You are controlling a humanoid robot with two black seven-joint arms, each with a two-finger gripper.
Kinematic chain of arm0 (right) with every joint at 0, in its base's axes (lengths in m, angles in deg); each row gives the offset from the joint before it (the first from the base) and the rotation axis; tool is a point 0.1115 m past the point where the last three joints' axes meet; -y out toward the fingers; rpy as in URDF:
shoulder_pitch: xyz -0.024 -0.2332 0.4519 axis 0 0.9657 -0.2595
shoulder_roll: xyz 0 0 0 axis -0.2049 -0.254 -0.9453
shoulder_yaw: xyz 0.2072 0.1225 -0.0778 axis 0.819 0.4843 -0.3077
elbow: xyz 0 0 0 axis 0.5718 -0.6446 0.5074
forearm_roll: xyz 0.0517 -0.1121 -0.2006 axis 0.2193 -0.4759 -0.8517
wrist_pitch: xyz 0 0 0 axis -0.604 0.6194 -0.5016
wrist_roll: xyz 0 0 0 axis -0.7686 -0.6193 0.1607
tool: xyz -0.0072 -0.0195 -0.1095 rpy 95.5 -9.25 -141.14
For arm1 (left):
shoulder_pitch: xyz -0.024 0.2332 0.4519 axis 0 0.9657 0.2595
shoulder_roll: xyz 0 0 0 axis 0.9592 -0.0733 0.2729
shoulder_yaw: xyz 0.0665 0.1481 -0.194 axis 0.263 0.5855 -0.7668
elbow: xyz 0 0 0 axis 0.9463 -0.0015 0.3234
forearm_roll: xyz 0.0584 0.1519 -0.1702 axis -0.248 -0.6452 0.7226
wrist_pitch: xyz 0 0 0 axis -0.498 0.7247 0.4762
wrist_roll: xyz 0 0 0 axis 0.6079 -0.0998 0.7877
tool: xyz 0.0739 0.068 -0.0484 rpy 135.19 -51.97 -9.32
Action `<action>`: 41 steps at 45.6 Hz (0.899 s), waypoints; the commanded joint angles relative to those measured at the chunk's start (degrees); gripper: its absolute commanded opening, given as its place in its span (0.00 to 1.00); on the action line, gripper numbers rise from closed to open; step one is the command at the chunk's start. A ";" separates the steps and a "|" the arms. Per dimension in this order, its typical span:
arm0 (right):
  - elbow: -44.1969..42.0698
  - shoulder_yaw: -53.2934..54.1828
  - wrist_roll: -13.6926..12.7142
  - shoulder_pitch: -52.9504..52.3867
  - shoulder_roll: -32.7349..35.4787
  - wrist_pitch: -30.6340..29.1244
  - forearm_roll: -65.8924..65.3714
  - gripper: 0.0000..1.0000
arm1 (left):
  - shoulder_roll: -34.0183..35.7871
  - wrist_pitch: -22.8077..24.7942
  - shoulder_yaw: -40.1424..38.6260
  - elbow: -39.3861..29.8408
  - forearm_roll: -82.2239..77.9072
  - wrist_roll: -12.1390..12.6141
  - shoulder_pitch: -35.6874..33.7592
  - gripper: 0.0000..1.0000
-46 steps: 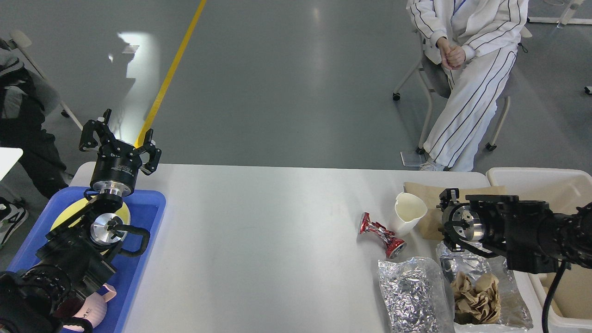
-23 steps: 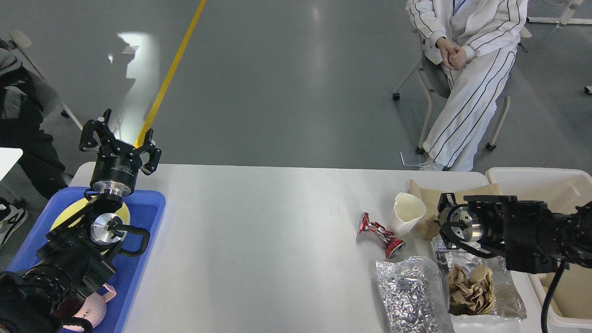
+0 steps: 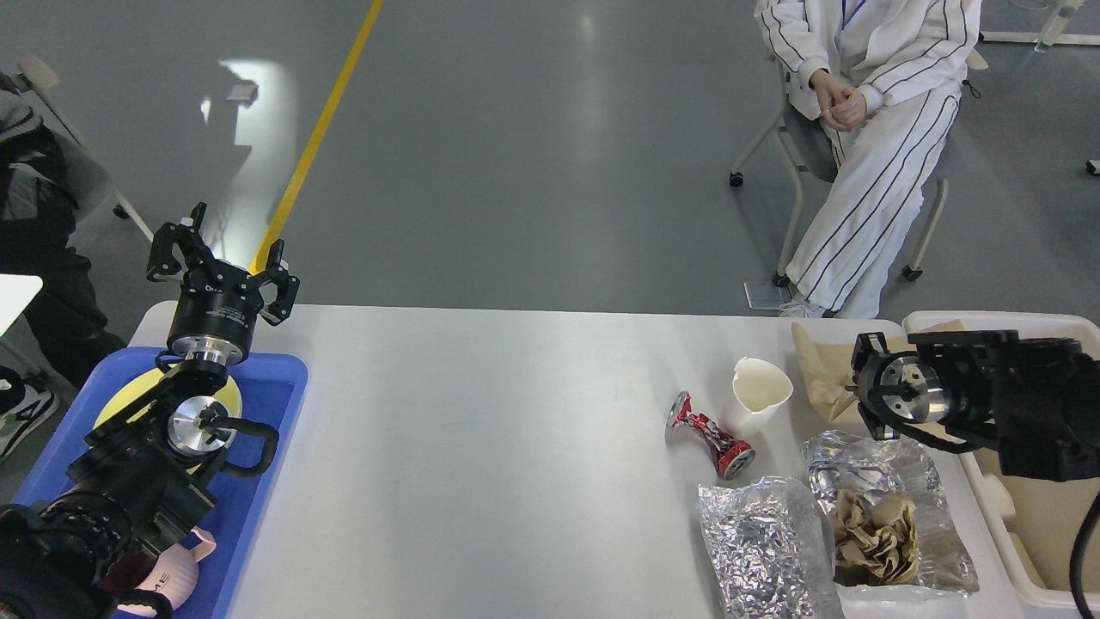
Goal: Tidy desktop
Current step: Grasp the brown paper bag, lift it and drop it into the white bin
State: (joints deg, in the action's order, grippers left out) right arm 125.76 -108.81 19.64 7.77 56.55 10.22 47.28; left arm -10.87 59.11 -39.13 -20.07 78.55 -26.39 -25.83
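Observation:
The white desktop [image 3: 481, 447] carries litter at its right end: a crushed red can [image 3: 711, 434], a torn white paper cup [image 3: 759, 391], a flat foil bag [image 3: 765, 546] and an open foil bag [image 3: 885, 481] with crumpled brown paper [image 3: 872, 529] inside. My right gripper [image 3: 859, 387] hangs at the table's right edge, shut on a sheet of brown paper [image 3: 821, 370] that is lifted off the surface. My left gripper [image 3: 222, 258] stands open and empty above the far left corner.
A cream-white bin [image 3: 997, 322] stands just right of the table, under my right arm. A blue tray [image 3: 266, 378] at the left holds a yellow plate [image 3: 129, 391] and a pink item [image 3: 185, 559]. A seated person [image 3: 868, 129] is beyond the far right corner.
My right gripper has moved right and slightly back toward the bin, pulling the brown paper off the table with it. The open foil bag shifted a little. The left arm stayed still.

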 commanded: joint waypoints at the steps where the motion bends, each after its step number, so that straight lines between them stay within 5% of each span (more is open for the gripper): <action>1: 1.78 -4.66 -0.05 -3.94 2.22 -1.08 -2.89 0.00 | 0.00 0.00 -0.08 0.00 0.01 0.00 0.06 0.97; 21: 20.93 -17.23 0.39 -36.18 11.98 -26.91 -27.06 0.00 | 0.00 0.00 -0.17 0.00 0.01 0.00 0.06 0.97; 34: 35.09 -16.44 0.30 -54.83 9.88 -46.25 -37.44 0.00 | 0.00 0.00 -0.26 0.00 0.01 0.00 0.06 0.97; 41: 41.60 -16.44 0.30 -58.17 5.84 -47.67 -39.46 0.00 | 0.00 0.00 -0.26 0.00 0.01 0.00 0.06 0.97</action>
State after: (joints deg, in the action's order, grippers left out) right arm 163.12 -125.26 19.95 -48.16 65.26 -36.46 9.06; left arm -10.87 59.11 -39.39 -20.07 78.55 -26.39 -25.77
